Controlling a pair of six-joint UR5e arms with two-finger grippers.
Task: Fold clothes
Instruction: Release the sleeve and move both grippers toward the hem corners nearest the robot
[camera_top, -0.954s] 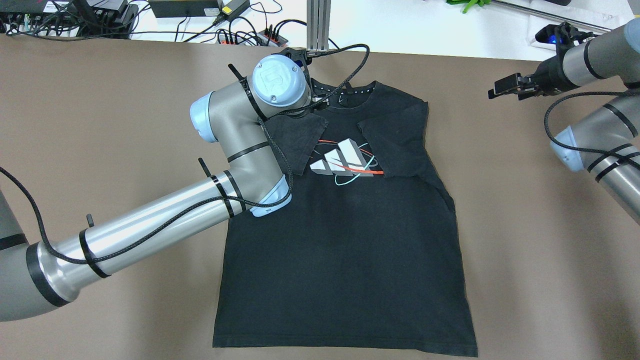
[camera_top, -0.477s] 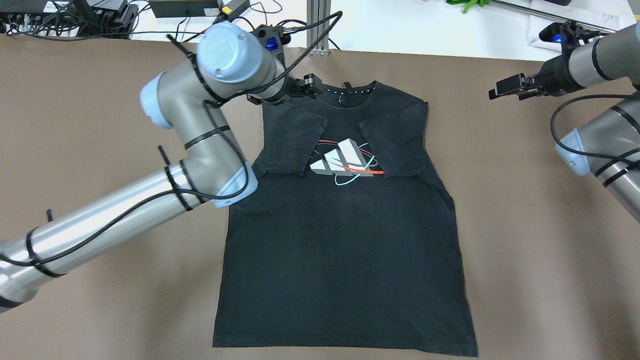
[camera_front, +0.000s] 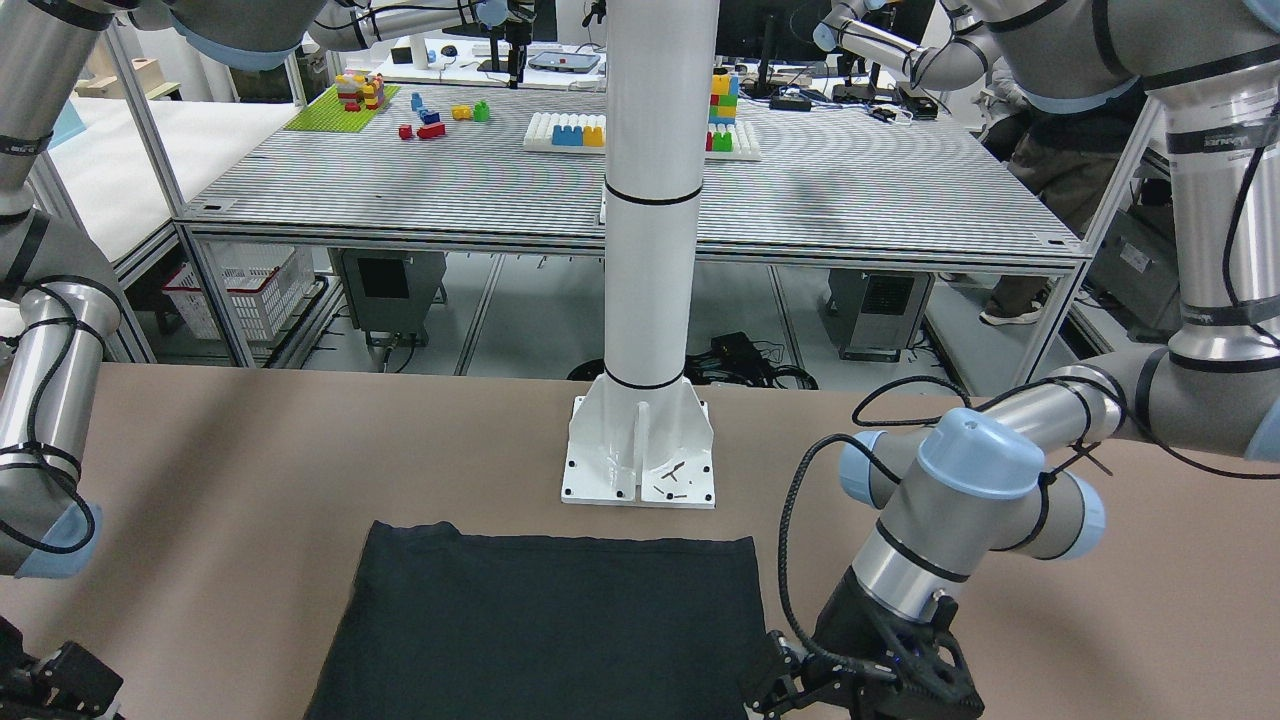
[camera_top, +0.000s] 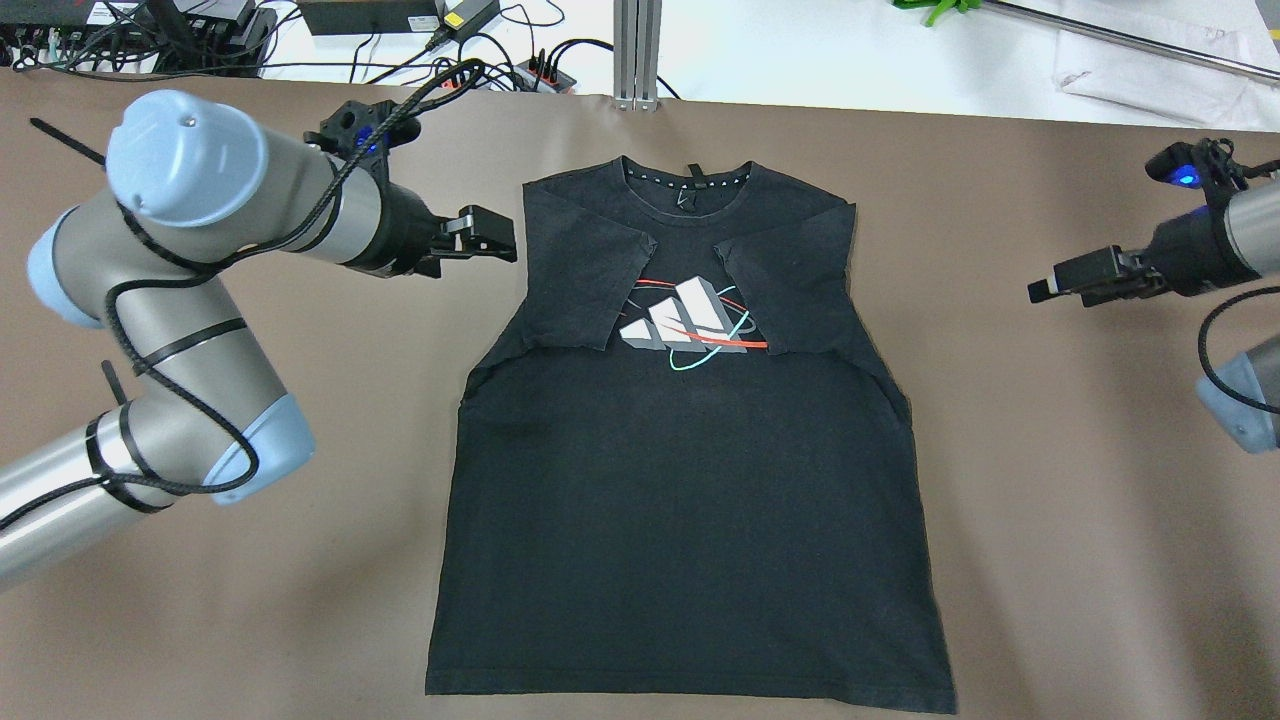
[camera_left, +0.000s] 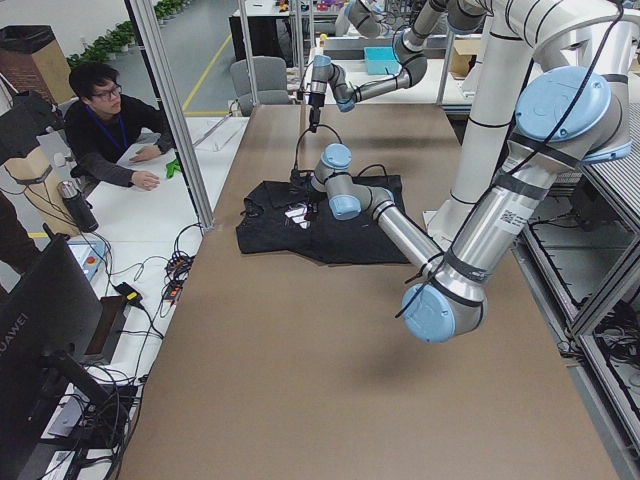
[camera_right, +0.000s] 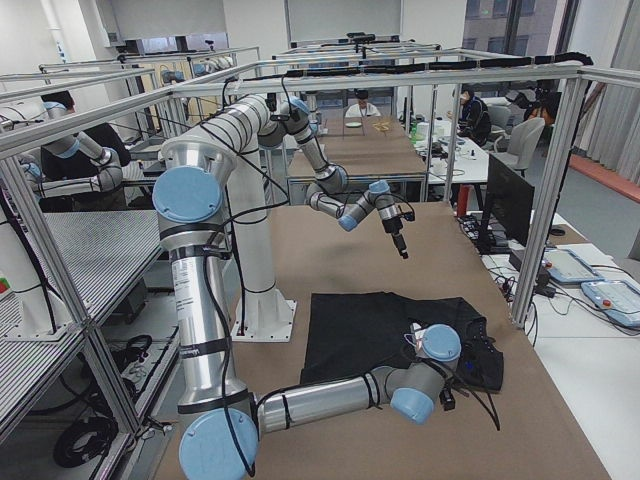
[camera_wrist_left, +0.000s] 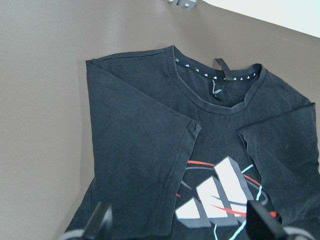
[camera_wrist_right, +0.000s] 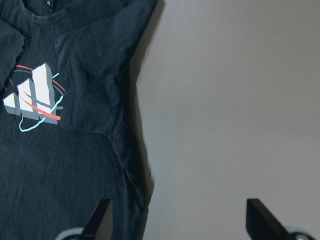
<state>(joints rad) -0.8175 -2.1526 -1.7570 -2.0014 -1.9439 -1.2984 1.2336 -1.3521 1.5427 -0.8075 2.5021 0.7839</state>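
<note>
The clothes are one black T-shirt lying flat on the brown table, collar at the far side. Both sleeves are folded inward beside the white chest logo. My left gripper is open and empty, just off the shirt's left shoulder edge. The left wrist view shows its fingers spread wide over the shirt. My right gripper is open and empty, well to the right of the shirt. The right wrist view shows its fingers apart above bare table, with the shirt at the left.
The white pillar's base stands just behind the shirt's hem. Cables and power strips and an aluminium post line the far edge. A person sits beyond that edge.
My left gripper has pulled back from the shirt's left shoulder near the collar to the left, off the fabric. My right gripper has moved nearer and slightly right. The shirt has not moved.
</note>
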